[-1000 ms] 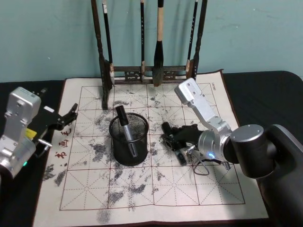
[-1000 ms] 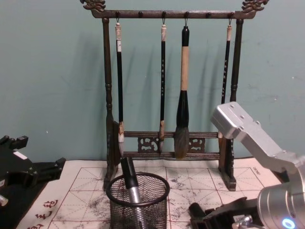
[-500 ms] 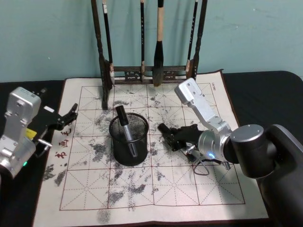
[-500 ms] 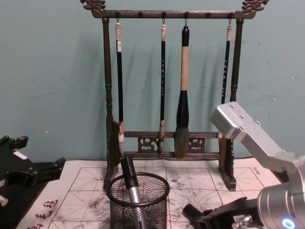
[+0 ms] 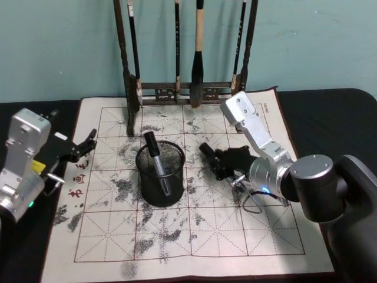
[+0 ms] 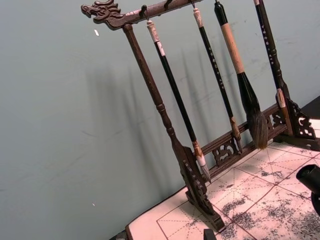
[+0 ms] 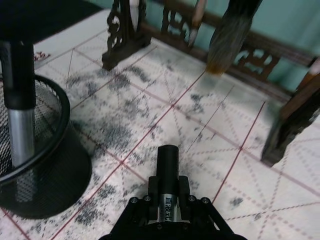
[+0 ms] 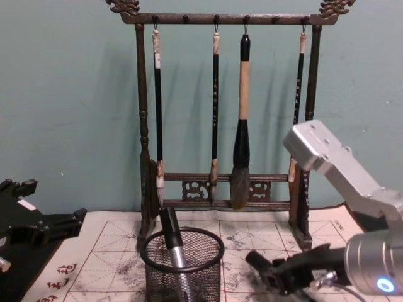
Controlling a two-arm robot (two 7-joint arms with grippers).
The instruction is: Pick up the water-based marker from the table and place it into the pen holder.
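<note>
The right gripper point(image 5: 219, 165) is clamped on the water-based marker point(image 7: 168, 162). Its arm is bent low over the table point(image 5: 330, 112), just right of the pen holder point(image 5: 160, 177). The left gripper point(image 5: 82, 147) is parked at the table's left side.

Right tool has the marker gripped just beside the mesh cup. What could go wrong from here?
1. The marker in the right tool sits below the pen holder rim; a sideways move may tip the cup.
2. The other marker leaning inside could block the drop.
3. The brush rack stands close behind the arm; a high lift might snag it.
</note>
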